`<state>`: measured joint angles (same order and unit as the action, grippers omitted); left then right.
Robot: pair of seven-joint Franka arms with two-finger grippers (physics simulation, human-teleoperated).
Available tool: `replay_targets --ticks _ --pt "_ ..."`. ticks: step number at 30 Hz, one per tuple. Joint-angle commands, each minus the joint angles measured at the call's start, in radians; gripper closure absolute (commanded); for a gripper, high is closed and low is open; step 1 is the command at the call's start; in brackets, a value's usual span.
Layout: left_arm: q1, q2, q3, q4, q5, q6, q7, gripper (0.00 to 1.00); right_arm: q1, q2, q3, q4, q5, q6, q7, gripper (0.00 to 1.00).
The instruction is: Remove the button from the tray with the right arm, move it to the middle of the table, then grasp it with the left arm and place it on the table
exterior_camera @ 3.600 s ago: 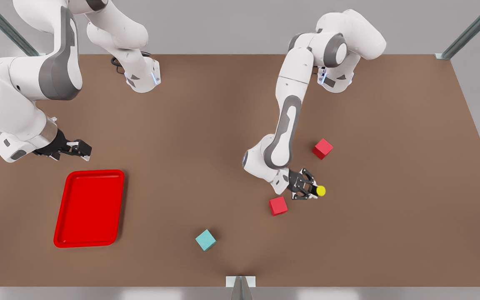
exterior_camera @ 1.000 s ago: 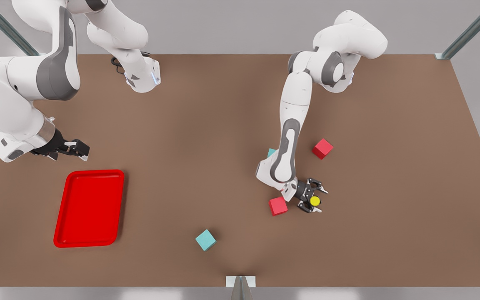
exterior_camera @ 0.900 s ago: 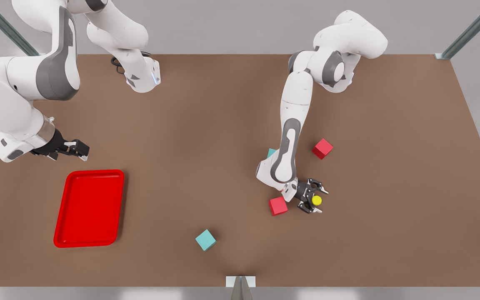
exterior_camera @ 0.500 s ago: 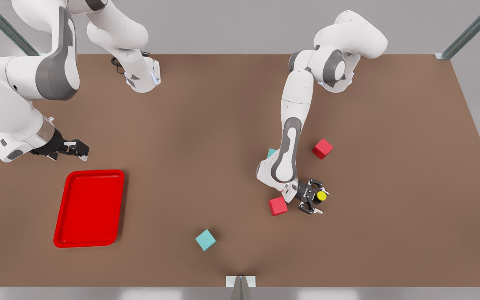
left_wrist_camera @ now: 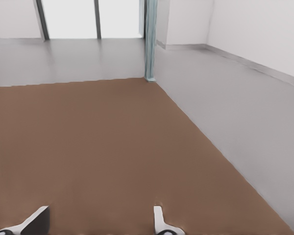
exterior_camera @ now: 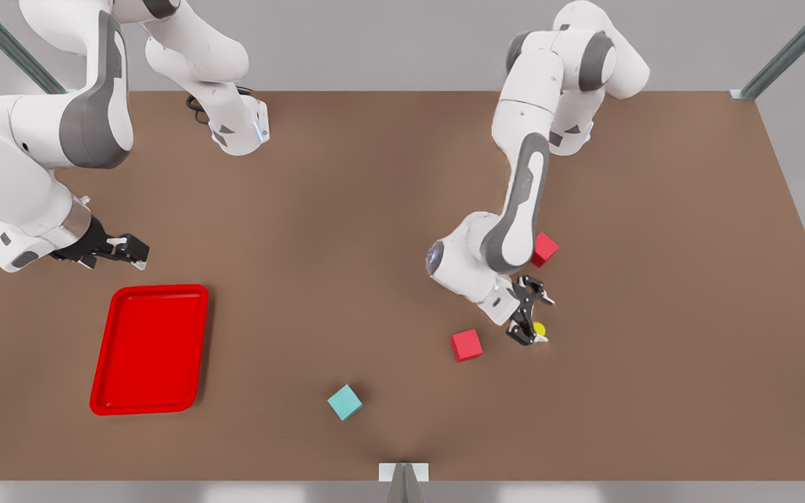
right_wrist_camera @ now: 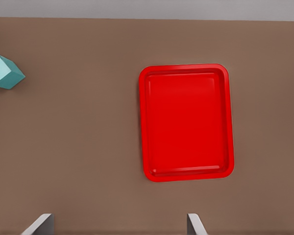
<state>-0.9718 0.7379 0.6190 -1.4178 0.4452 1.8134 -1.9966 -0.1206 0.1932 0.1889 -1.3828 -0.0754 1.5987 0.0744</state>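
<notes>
No legible text, labels or numbers on any surface (perhaps tiny unreadable marks on the arm bases).

The matte brown tabletop (exterior_camera: 346,230) carries a red tray (exterior_camera: 150,348) toward the front view's left. A teal cube (exterior_camera: 344,402), two red cubes (exterior_camera: 467,345) (exterior_camera: 546,249) and the yellow-capped button (exterior_camera: 539,328) also lie on it.

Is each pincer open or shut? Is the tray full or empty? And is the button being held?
Left pincer: open, holding nothing, just over the button.
Right pincer: open, holding nothing, waiting beside the tray.
Button: free, on the table.
Tray: empty.
</notes>
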Motion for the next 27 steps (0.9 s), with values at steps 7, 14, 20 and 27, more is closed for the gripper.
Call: replay_targets --ticks 7,14,20,27 --pt "0.694 -0.376 -0.513 0.312 -0.441 -0.605 2.026 0.0 -0.037 0.0 0.001 0.031 0.009 -0.002 -0.007 0.0" --pt "0.728 -0.585 -0.562 0.002 -0.411 -0.384 2.04 0.0 -0.039 0.0 0.009 0.03 0.017 -0.011 -0.008 0.0" --pt "0.728 -0.595 -0.562 0.002 -0.413 -0.39 2.038 0.0 -0.036 0.002 0.009 0.027 0.02 -0.011 -0.01 0.0" --pt "0.729 -0.601 -0.562 0.002 -0.413 -0.393 2.038 0.0 -0.036 0.002 0.009 0.025 0.022 -0.011 -0.008 0.0"
